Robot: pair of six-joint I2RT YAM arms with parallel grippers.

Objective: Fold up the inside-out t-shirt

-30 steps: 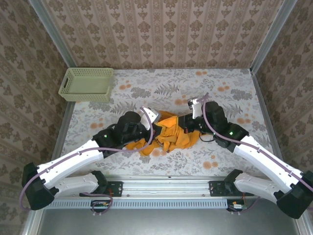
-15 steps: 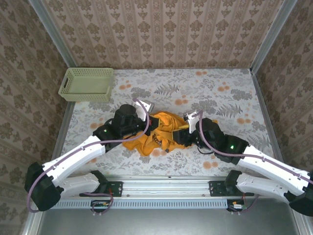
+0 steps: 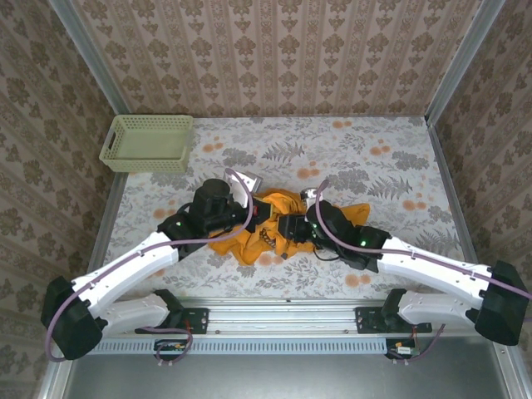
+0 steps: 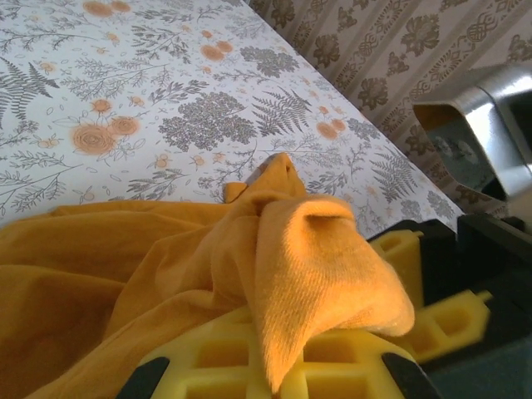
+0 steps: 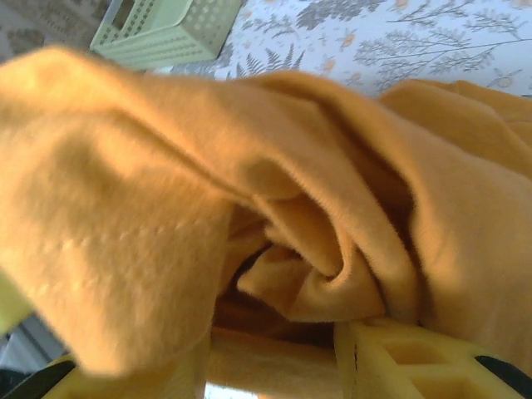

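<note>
Left gripper [image 3: 256, 211] pinched tight on shirt [image 3: 278, 202], arm angled far-right. Right gripper [image 3: 284, 230] part-spread, cloth between fingers, arm stretched left.

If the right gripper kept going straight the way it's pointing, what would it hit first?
The t-shirt. The right gripper has its jaws apart, with bunched orange folds directly ahead and partly between them, so it would likely press into cloth at once. What lies behind is hidden.
</note>
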